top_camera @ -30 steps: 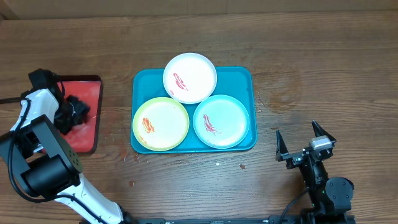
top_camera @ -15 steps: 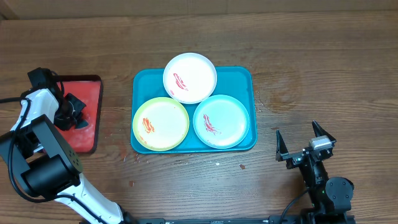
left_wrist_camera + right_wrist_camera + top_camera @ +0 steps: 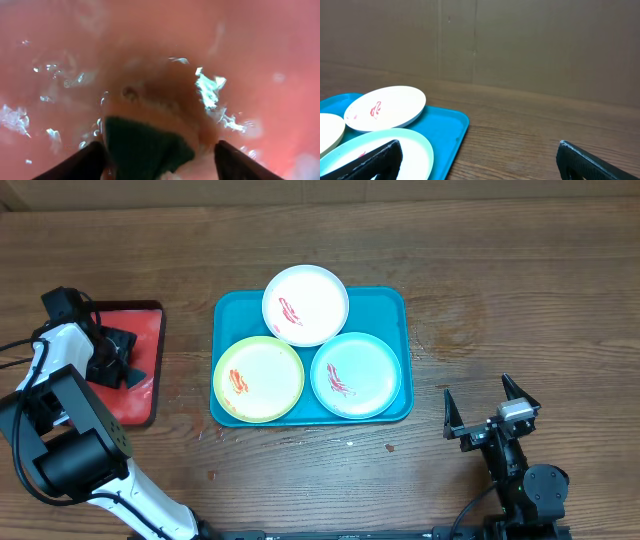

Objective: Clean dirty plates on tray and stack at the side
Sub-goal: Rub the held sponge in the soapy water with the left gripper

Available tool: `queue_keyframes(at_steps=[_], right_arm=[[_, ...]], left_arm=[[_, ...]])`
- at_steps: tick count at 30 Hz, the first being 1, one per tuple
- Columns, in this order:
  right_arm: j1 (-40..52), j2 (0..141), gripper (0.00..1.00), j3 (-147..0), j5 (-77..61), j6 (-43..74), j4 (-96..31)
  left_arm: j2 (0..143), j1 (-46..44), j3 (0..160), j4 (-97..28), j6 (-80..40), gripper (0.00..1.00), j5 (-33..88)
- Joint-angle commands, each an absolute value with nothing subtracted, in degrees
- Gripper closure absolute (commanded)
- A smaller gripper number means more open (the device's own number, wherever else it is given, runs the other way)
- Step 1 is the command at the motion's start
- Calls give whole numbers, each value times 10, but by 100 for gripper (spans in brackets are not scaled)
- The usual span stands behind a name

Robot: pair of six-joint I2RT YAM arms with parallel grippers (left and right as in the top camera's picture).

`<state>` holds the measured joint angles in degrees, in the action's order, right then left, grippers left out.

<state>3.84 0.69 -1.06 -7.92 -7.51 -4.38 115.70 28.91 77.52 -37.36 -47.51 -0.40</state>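
Dirty plates had not moved over the last second; what changed was at the far left. There, over the small red tray [image 3: 142,323], the left gripper [image 3: 118,360] had pinched inward half a second before and now stood with its jaws spread again. The left wrist view showed the fingers [image 3: 85,161] apart on either side of a sponge [image 3: 147,150], with a gap on the right side, so nothing was held. That looked like a missed or released grasp. By that reading the sponge had yet to be picked up and no wiping had begun. The sponge showed a dark green scouring face over a tan, porous body. The red surface beneath it was glossy, with wet glints.

Toward the middle, the teal tray [image 3: 388,304] lay on the wooden table [image 3: 520,280], a smooth plastic rectangle with rounded corners and a raised rim. On it sat three round, shallow plates: the yellow-green plate [image 3: 258,379] at the near left, the white plate [image 3: 306,304] at the far edge and overhanging the rim, and the light blue plate [image 3: 356,374] at the near right. Each carried a red sauce smear, and neighbouring rims touched or overlapped.

At the right, well apart from the tray, the right gripper [image 3: 480,402] was parked with its jaws wide and empty, unchanged.
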Motion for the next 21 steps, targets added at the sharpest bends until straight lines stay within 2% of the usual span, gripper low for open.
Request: queue_keyframes(at_steps=[1, 3, 6, 8, 11, 13, 17, 18, 19, 20, 21], right_arm=[[36, 2, 0, -4, -76, -73, -41], [36, 2, 0, -4, -76, -73, -41], [36, 2, 0, -4, -76, -73, -41], [36, 2, 0, -4, -76, -73, -41], [36, 2, 0, -4, -76, -73, -41], [36, 2, 0, -4, -76, -73, -42], [36, 2, 0, -4, -76, -73, -41], [36, 2, 0, -4, -76, -73, -42], [36, 2, 0, -4, -76, -73, -41], [36, 2, 0, -4, -76, -73, -42], [36, 2, 0, -4, -76, -73, -41]], left_arm=[[1168, 290, 777, -371, -500, 25, -32], [1168, 290, 777, -367, -500, 1, -48], [1168, 290, 777, -360, -496, 1, -71], [1168, 290, 777, -359, -493, 22, -80], [1168, 291, 777, -359, -476, 73, -84], [1168, 292, 777, -360, -460, 93, -84], [1168, 293, 777, -371, -426, 96, -88], [1168, 293, 777, -377, -421, 81, -88], [1168, 293, 777, -385, -419, 50, -87], [1168, 293, 777, -394, -419, 23, -84], [1168, 293, 777, -407, -415, 9, -77]])
